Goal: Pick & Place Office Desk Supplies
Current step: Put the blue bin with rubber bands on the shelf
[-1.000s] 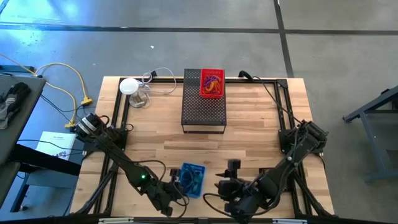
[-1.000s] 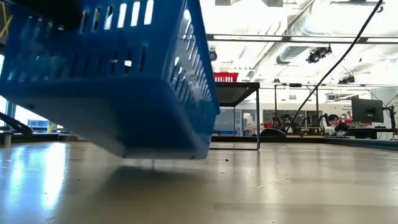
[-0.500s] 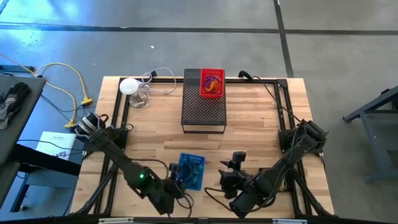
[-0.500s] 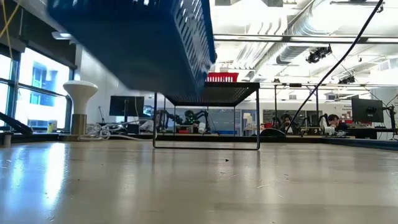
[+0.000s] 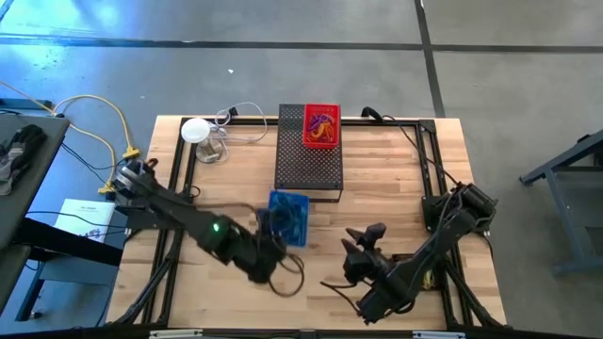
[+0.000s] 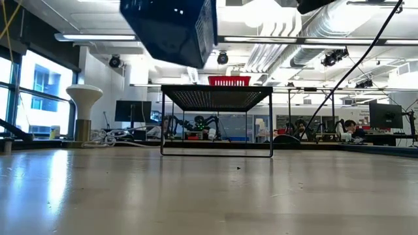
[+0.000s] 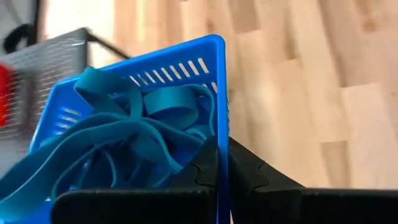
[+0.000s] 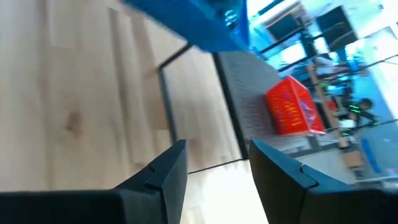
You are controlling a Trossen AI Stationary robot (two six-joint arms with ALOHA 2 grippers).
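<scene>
A blue slotted basket (image 5: 290, 215) full of blue rubber-band loops (image 7: 124, 134) hangs in the air just in front of the black mesh stand (image 5: 308, 160). My left gripper (image 5: 271, 234) is shut on it. In the low view the basket (image 6: 173, 26) shows high above the tabletop. A red basket (image 5: 319, 125) holding coloured bands sits on top of the stand. My right gripper (image 5: 366, 243) hovers open to the right of the blue basket, with nothing between its fingers (image 8: 168, 168). My left gripper holds the blue basket by the rim of one side wall (image 7: 221, 140), one finger inside the basket and one outside. The fingers come slanting down from the table's near left side. The basket is lifted clear of the table and tilted.
A white round object (image 5: 196, 130) with a thin cable stands at the far left. The black mesh stand fills the far middle of the table. Bare wood lies under and to the right of the raised basket. Black frame rails run along the table's edges.
My left gripper has risen and gone toward the table's far edge, carrying the blue basket from just above the near table surface up to the front of the mesh stand. My right gripper has turned and shifted slightly toward the far edge, staying open.
</scene>
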